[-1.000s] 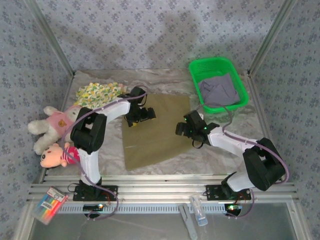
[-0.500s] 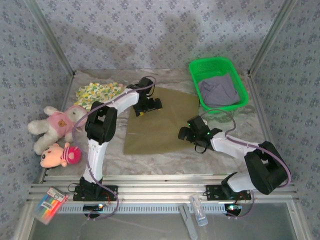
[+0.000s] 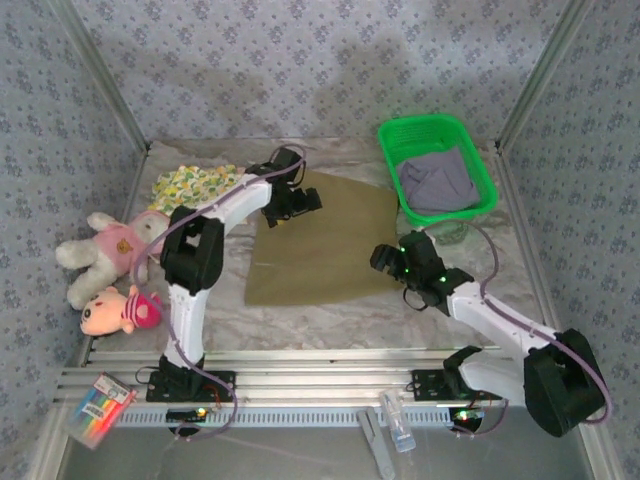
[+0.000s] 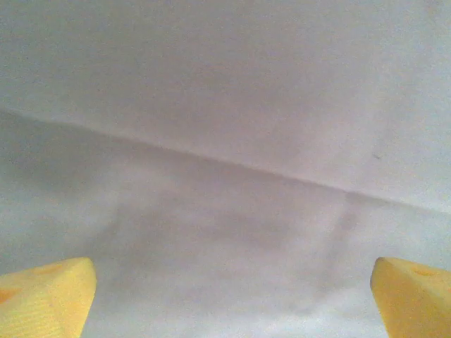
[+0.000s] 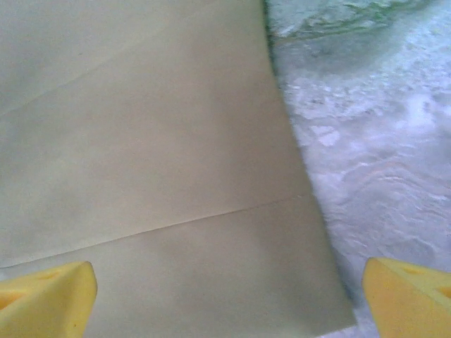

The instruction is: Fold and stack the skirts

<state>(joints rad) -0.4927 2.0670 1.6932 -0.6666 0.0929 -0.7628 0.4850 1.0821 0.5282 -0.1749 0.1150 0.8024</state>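
The plain olive-khaki skirt (image 3: pixel 320 245) lies spread flat in the middle of the table. My left gripper (image 3: pixel 291 201) hovers open over its far left corner; in the left wrist view the yellow fingertips (image 4: pixel 42 296) stand wide apart above a creased, washed-out cloth with nothing between them. My right gripper (image 3: pixel 400 262) is open at the skirt's right edge, and its wrist view shows the olive skirt (image 5: pixel 155 176) with a crease line and its near right corner. The floral skirt (image 3: pixel 195 185) lies crumpled at the far left. The lavender skirt (image 3: pixel 436 182) sits in the green basket (image 3: pixel 480 165).
Two plush toys, a pink-shirted one (image 3: pixel 110 245) and a smaller one (image 3: pixel 112 310), lie at the left edge. The crinkled table cover (image 5: pixel 380 176) shows to the right of the olive skirt. Patterned walls close in the table on three sides.
The left gripper moved toward the far edge and the olive skirt shifted that way with it, lying straighter. The right gripper slid right to the skirt's right edge as its arm swung outward.
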